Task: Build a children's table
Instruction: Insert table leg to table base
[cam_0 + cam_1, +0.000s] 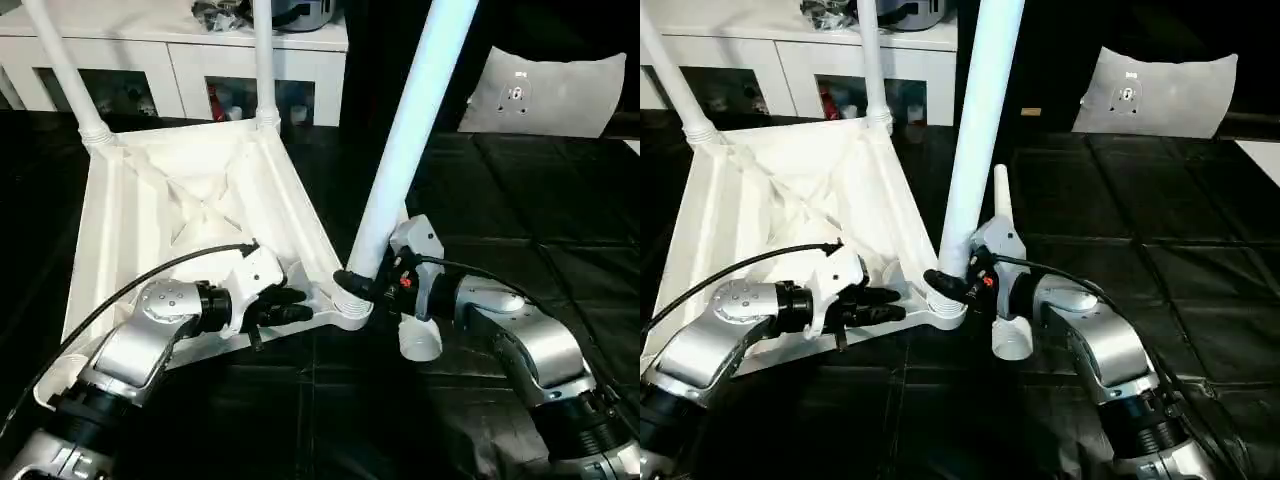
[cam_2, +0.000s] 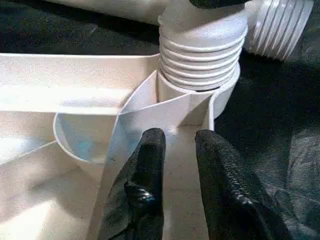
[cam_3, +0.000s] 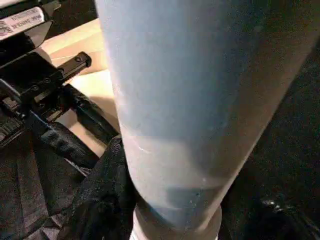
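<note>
The children's table top lies upside down, ribs facing up. Two legs stand in its far corner sockets. A third leg rises tilted from the near right corner socket, its threaded end partly above the socket rim. My right gripper is shut on this leg just above the threads. My left gripper rests at the top's near edge beside that socket, its fingers a small gap apart over a rib, clamping nothing. A fourth leg lies on the floor under my right wrist.
A white cabinet with glass doors stands behind the table top. A white pillow-like pad lies at the back right. Black quilted matting covers the floor. A black cable runs along my left forearm.
</note>
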Controlling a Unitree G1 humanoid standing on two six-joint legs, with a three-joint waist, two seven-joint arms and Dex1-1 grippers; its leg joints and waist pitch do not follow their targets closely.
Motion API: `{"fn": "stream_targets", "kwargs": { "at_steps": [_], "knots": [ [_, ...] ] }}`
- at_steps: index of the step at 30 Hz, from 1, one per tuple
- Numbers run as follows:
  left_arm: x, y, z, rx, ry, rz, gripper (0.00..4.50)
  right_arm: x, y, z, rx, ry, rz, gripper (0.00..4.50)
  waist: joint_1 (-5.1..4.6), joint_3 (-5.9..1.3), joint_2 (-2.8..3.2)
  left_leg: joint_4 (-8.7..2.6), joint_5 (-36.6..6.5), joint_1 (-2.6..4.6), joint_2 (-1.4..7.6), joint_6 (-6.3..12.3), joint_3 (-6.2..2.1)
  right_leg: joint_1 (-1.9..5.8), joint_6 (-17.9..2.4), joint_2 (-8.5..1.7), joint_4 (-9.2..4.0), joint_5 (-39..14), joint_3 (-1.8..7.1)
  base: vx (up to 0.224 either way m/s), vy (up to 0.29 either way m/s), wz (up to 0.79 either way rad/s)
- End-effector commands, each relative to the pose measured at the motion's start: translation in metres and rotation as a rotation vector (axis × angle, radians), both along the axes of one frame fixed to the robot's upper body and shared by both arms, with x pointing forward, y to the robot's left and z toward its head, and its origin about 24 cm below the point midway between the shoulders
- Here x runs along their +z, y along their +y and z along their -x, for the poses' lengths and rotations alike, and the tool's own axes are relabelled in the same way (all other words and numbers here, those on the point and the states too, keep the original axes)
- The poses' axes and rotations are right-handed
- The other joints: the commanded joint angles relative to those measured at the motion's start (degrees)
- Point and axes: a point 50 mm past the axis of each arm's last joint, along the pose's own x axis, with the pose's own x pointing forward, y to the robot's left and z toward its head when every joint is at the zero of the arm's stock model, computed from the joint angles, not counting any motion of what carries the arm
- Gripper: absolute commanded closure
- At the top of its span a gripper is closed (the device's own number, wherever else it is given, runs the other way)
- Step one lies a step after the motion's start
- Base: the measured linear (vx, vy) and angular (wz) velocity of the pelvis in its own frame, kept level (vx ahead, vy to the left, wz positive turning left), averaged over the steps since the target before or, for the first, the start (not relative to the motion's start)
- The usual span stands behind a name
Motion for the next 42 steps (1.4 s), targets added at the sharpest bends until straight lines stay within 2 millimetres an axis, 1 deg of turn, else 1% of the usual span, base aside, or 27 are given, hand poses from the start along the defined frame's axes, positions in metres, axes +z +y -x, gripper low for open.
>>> {"fn": "stream_targets", "kwargs": {
  "at_steps": [1, 3, 5, 6, 8, 10, 12, 13, 14, 17, 18, 20, 23, 26, 29, 30, 31, 32, 33, 34, 35, 36, 37, 40, 41, 42],
  "knots": [
    [-0.01, 0.009, 0.002, 0.003, 0.038, -0.072, 3.72, -0.009, 0.002, 0.007, 0.015, 0.052, 0.013, 2.61, 0.19, -3.19, 0.55, -4.54, -4.62, -0.11, 4.05, 3.21, -1.17, 3.35, -5.56, -7.19, -4.39, -20.4, 4.1, 0.0, 0.0, 0.0],
    [-0.011, 0.009, 0.004, -0.018, 0.064, -0.067, 3.72, -0.01, 0.001, 0.008, 0.014, 0.052, 0.014, 2.61, 0.17, -3.26, 0.54, -4.57, -4.32, -0.11, 4.16, 3.21, -1.2, 3.38, -5.83, -7.18, -4.22, -19.34, 4.13, 0.0, 0.0, 0.0],
    [-0.011, 0.008, 0.008, -0.047, 0.089, -0.063, 3.71, -0.01, 0.001, 0.008, 0.012, 0.053, 0.015, 2.61, 0.11, -3.34, 0.59, -4.57, -3.78, -0.11, 4.33, 3.17, -1.26, 3.43, -6.88, -7.21, -3.86, -17.09, 4.19, 0.0, 0.0, 0.0],
    [-0.011, 0.008, 0.009, -0.055, 0.104, -0.054, 3.71, -0.01, 0.001, 0.009, 0.012, 0.054, 0.015, 2.61, 0.07, -3.25, 0.7, -4.58, -3.63, -0.2, 4.28, 3.2, -1.26, 3.46, -7.33, -7.22, -3.74, -16.27, 4.2, 0.0, 0.0, 0.0],
    [-0.008, 0.006, 0.009, -0.03, 0.13, 0.005, 3.71, -0.011, 0.001, 0.009, 0.011, 0.056, 0.016, 2.61, 0.02, -3.28, 0.64, -4.52, -3.44, -0.22, 4.21, 3.11, -1.12, 3.57, -8.14, -7.3, -3.68, -15.68, 4.23, 0.0, 0.0, 0.0],
    [-0.006, 0.007, 0.008, -0.023, 0.133, 0.017, 3.71, -0.011, 0.001, 0.01, 0.012, 0.057, 0.018, 2.61, 0.05, -3.23, 0.62, -4.52, -3.41, -0.19, 4.21, 3.15, -1.1, 3.52, -8.28, -7.21, -3.71, -15.71, 4.22, 0.0, 0.0, 0.0],
    [-0.006, 0.007, 0.009, -0.033, 0.137, 0.022, 3.71, -0.011, 0.001, 0.01, 0.012, 0.057, 0.018, 2.61, 0.02, -3.1, 0.61, -4.59, -4.0, -0.17, 4.19, 3.25, -1.14, 3.5, -7.93, -7.15, -3.89, -16.79, 4.19, 0.0, 0.0, 0.0],
    [-0.004, 0.006, 0.01, -0.039, 0.148, 0.04, 3.43, -0.011, 0.002, 0.01, 0.014, 0.057, 0.02, 2.61, 0.05, -3.09, 0.72, -4.6, -4.29, -0.14, 4.2, 3.21, -1.14, 3.51, -7.8, -7.24, -3.98, -17.32, 4.2, 0.0, 0.0, 0.0],
    [-0.004, 0.006, 0.01, -0.042, 0.152, 0.043, 3.36, -0.011, 0.001, 0.01, 0.014, 0.057, 0.021, 2.61, 0.04, -3.12, 0.71, -4.59, -4.26, -0.09, 4.23, 3.11, -1.12, 3.5, -7.81, -7.23, -3.95, -17.33, 4.2, 0.0, 0.0, 0.0],
    [-0.004, 0.006, 0.012, -0.06, 0.162, 0.026, 3.32, -0.011, 0.002, 0.01, 0.017, 0.056, 0.025, 2.61, -0.01, -3.05, 0.71, -4.69, -4.61, -0.05, 4.35, 2.93, -1.23, 3.46, -7.81, -7.23, -3.94, -17.33, 4.23, 0.0, 0.0, 0.0],
    [-0.005, 0.006, 0.013, -0.068, 0.159, 0.009, 3.06, -0.011, 0.002, 0.01, 0.017, 0.056, 0.025, 2.61, 0.0, -3.01, 0.72, -4.72, -4.74, -0.06, 4.34, 2.92, -1.23, 3.45, -7.8, -7.23, -3.93, -17.5, 4.26, 0.0, 0.0, 0.0],
    [-0.009, 0.008, 0.015, -0.064, 0.16, -0.017, 2.99, -0.012, 0.002, 0.01, 0.017, 0.057, 0.026, 2.61, -0.02, -2.93, 0.7, -4.74, -4.92, -0.08, 4.26, 3.02, -1.2, 3.4, -7.44, -7.16, -4.0, -18.13, 4.25, 0.0, 0.0, 0.0],
    [-0.012, 0.009, 0.015, -0.07, 0.15, -0.042, 2.96, -0.012, 0.002, 0.011, 0.018, 0.057, 0.028, 2.61, 0.0, -2.75, 0.69, -4.75, -5.72, -0.03, 4.13, 2.95, -1.14, 3.32, -6.58, -7.17, -4.48, -20.56, 4.18, 0.0, 0.0, 0.0],
    [-0.014, 0.01, 0.013, -0.05, 0.135, -0.057, 2.96, -0.012, 0.002, 0.011, 0.018, 0.058, 0.029, 2.61, -0.03, -2.6, 0.8, -4.86, -6.72, 0.11, 4.17, 2.75, -1.21, 3.21, -5.75, -7.16, -4.78, -22.79, 4.11, 0.0, 0.0, 0.0],
    [-0.014, 0.011, 0.009, -0.02, 0.114, -0.058, 2.96, -0.012, 0.002, 0.011, 0.019, 0.057, 0.03, 2.61, -0.14, -2.31, 0.74, -4.97, -8.89, 0.47, 4.03, 2.42, -1.24, 3.04, -4.76, -7.13, -5.33, -26.6, 3.94, 0.0, 0.0, 0.0],
    [-0.014, 0.011, 0.008, -0.015, 0.108, -0.055, 3.14, -0.012, 0.002, 0.011, 0.018, 0.057, 0.03, 2.61, -0.16, -2.17, 0.68, -4.98, -9.94, 0.59, 3.85, 2.29, -1.21, 2.99, -4.1, -7.13, -5.61, -28.72, 3.86, 0.0, 0.0, 0.0],
    [-0.014, 0.01, 0.007, -0.012, 0.102, -0.052, 3.14, -0.012, 0.002, 0.011, 0.018, 0.057, 0.03, 2.61, -0.15, -2.15, 0.73, -5.0, -10.27, 0.63, 3.78, 2.23, -1.23, 3.03, -3.69, -7.17, -5.76, -29.75, 3.82, 0.0, 0.0, 0.0],
    [-0.012, 0.01, 0.005, -0.009, 0.092, -0.04, 3.32, -0.012, 0.002, 0.011, 0.018, 0.056, 0.031, 2.61, -0.15, -2.23, 0.69, -4.98, -10.42, 0.77, 3.71, 2.16, -1.28, 3.0, -3.03, -7.17, -5.94, -30.9, 3.77, 0.0, 0.0, 0.0],
    [-0.012, 0.009, 0.005, -0.01, 0.089, -0.032, 3.35, -0.012, 0.002, 0.011, 0.017, 0.056, 0.031, 2.61, -0.06, -2.34, 0.89, -4.96, -9.89, 0.82, 3.72, 2.23, -1.28, 2.98, -2.8, -7.22, -5.99, -30.57, 3.83, 0.0, 0.0, 0.0],
    [-0.012, 0.009, 0.005, -0.01, 0.089, -0.026, 3.35, -0.012, 0.002, 0.011, 0.018, 0.056, 0.031, 2.61, -0.11, -2.38, 0.83, -5.01, -9.52, 0.67, 3.81, 2.24, -1.34, 3.07, -2.93, -7.22, -5.88, -29.86, 3.87, 0.0, 0.0, 0.0],
    [-0.012, 0.009, 0.004, -0.01, 0.089, -0.025, 3.59, -0.012, 0.002, 0.011, 0.018, 0.056, 0.031, 2.61, -0.13, -2.42, 0.8, -5.12, -9.2, 0.63, 4.02, 2.3, -1.4, 3.02, -3.39, -7.14, -5.64, -28.31, 3.91, 0.0, 0.0, 0.0],
    [-0.012, 0.009, 0.004, -0.011, 0.09, -0.02, 3.7, -0.012, 0.002, 0.01, 0.018, 0.056, 0.032, 2.61, -0.1, -2.4, 1.12, -5.14, -9.6, 0.71, 4.08, 2.26, -1.48, 2.97, -3.88, -7.18, -5.5, -27.69, 3.9, 0.0, 0.0, 0.0],
    [-0.012, 0.009, 0.004, -0.016, 0.092, -0.018, 3.7, -0.012, 0.002, 0.01, 0.019, 0.056, 0.032, 2.61, -0.18, -2.35, 0.93, -5.15, -9.95, 0.65, 4.01, 2.33, -1.41, 2.99, -3.98, -7.2, -5.64, -27.9, 3.92, 0.0, 0.0, 0.0],
    [-0.012, 0.008, 0.005, -0.025, 0.101, -0.018, 3.95, -0.011, 0.002, 0.011, 0.018, 0.055, 0.032, 2.61, -0.14, -2.26, 0.84, -5.09, -10.42, 0.68, 3.86, 2.29, -1.34, 2.97, -3.68, -7.3, -5.8, -29.69, 3.89, 0.0, 0.0, 0.0],
    [-0.013, 0.008, 0.005, -0.031, 0.103, -0.027, 3.95, -0.011, 0.002, 0.011, 0.019, 0.055, 0.032, 2.61, -0.12, -2.26, 0.84, -5.09, -10.4, 0.71, 3.84, 2.3, -1.34, 2.95, -3.55, -7.29, -5.83, -30.06, 3.89, 0.0, 0.0, 0.0],
    [-0.014, 0.009, 0.005, -0.037, 0.105, -0.045, 4.04, -0.011, 0.002, 0.011, 0.018, 0.055, 0.032, 2.61, -0.07, -2.18, 1.28, -5.1, -10.59, 0.76, 3.79, 2.25, -1.4, 2.83, -3.19, -7.26, -5.97, -31.02, 3.84, 0.0, 0.0, 0.0]
  ]
}}
